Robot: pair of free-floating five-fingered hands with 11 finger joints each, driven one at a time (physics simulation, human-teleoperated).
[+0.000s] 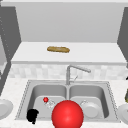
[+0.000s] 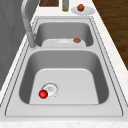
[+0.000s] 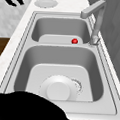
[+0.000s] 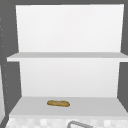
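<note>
- left hand (image 1: 32, 115) at sink's (image 1: 25, 93) front-left rim, fingers unclear, can't tell if holding
- small red ball (image 1: 45, 99) lies by left basin drain, untouched
- plate (image 1: 90, 109) in right basin

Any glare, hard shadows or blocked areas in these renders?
Front view: flat, even light with no glare on the steel double sink; a large red sphere covers its front rim, beside the black left hand. Right side view: a black shape blocks the bottom edge. Upper view: the brown bread loaf is evenly lit and casts no hard shadow.
</note>
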